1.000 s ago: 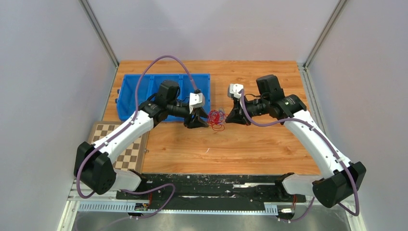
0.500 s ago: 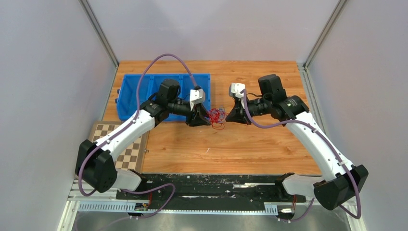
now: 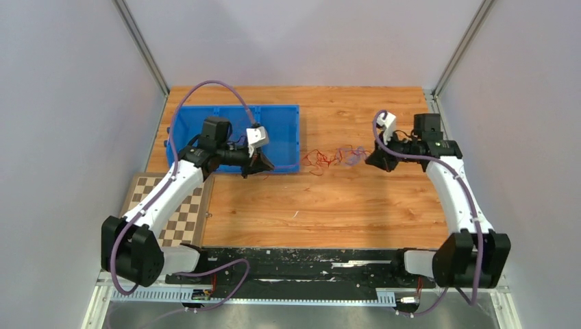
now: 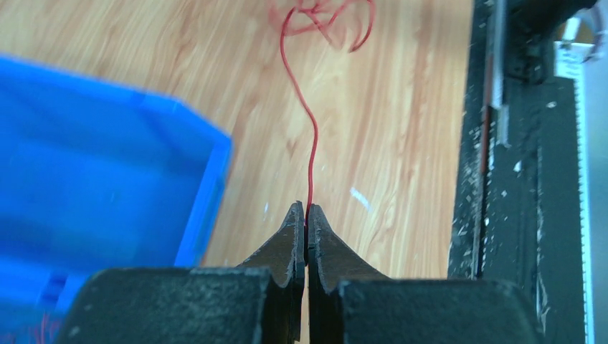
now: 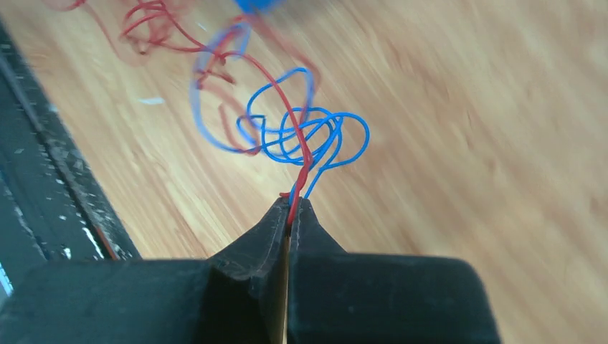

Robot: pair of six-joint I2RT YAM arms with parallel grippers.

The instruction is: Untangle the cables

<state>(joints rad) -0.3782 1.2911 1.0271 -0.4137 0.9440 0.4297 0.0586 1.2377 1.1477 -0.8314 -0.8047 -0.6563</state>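
Thin red and blue cables (image 3: 334, 157) stretch in a loose string across the wooden table between my two grippers. My left gripper (image 3: 266, 165) sits at the front edge of the blue bin, shut on one red cable (image 4: 312, 143) that runs away to a red snarl (image 4: 326, 16). My right gripper (image 3: 371, 160) is over the right part of the table, shut on a red cable and a blue cable together (image 5: 295, 193). Just beyond its tips the blue cable (image 5: 308, 132) forms a knot of loops with the red cable (image 5: 279, 93) running through it.
A blue bin (image 3: 288, 120) with compartments lies at the back left. A checkerboard (image 3: 185, 216) rests at the table's left front corner. The black base rail (image 3: 308, 260) runs along the near edge. Grey walls close in both sides.
The left gripper has shut on the red cable. Both arms have pulled apart, left arm leftward and right arm rightward, stretching the tight red bundle into a long loose strand.
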